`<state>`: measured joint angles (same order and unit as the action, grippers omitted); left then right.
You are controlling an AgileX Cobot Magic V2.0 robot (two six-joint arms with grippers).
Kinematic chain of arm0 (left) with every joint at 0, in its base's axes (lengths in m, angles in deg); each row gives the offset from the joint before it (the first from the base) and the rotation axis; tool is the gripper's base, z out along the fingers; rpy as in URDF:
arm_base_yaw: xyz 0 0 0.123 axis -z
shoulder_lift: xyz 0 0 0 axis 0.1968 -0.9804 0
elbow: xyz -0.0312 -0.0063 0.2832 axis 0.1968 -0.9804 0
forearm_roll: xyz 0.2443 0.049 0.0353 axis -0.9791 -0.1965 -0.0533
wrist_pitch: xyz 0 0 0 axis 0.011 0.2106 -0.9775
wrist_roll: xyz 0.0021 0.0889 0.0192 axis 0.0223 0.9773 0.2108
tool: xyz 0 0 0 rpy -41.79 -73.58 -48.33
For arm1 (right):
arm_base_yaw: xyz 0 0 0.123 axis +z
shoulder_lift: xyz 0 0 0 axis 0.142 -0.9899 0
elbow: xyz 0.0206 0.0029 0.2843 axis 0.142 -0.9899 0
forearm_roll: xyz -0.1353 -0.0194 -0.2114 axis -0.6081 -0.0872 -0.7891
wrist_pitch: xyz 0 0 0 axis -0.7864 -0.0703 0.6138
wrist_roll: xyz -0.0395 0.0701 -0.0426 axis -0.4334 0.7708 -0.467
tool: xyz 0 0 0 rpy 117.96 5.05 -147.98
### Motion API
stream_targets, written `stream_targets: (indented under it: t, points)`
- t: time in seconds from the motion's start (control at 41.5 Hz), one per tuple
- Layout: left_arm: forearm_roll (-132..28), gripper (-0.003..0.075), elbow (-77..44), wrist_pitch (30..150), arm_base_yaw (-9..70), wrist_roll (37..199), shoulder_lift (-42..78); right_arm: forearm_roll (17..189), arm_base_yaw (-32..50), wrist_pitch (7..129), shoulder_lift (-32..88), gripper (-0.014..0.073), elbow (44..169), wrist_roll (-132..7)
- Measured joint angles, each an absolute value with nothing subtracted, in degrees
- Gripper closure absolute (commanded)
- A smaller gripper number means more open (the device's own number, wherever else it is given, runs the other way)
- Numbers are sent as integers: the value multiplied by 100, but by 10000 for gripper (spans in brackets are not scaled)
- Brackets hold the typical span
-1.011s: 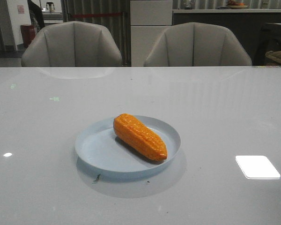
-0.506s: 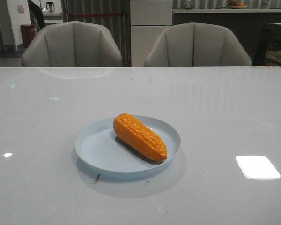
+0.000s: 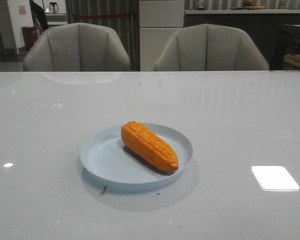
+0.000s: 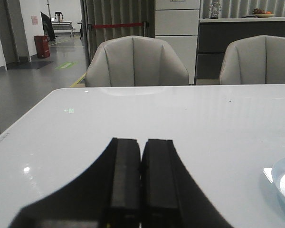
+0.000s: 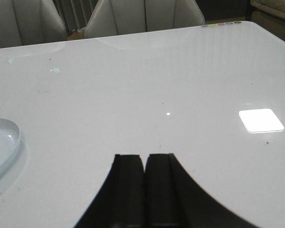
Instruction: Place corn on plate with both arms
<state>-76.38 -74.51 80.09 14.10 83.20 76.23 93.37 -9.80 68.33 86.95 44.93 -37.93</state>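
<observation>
I am seeing the left gripper (image 4: 141,183) in its wrist view with the jaws clenched flat against each other, nothing between them, hanging well above the white worktop (image 3: 240,115). The right gripper (image 5: 145,190) is showing the same: jaws pressed together, holding nothing. Neither arm is appearing in the front view. Each wrist view is catching only an edge of the plate (image 4: 281,183), off to the side and apart from the fingers.

In the front view the plate (image 3: 107,165) is sitting on the worktop near the middle. The corn (image 3: 149,145) is lying inside it, toward its right half, set diagonally: blunt end toward the far left, tapered tip toward the near right, close to the rim.

Beyond the far edge two grey chairs (image 3: 77,47) are standing side by side.
</observation>
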Motion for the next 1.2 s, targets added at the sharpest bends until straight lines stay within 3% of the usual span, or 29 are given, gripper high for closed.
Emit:
stream_targets:
  t: [1.204]
  points:
    - [-7638,626,-7451,8009,1410,8320,7623,9337,-976,6963,8695,529,4493,-3793]
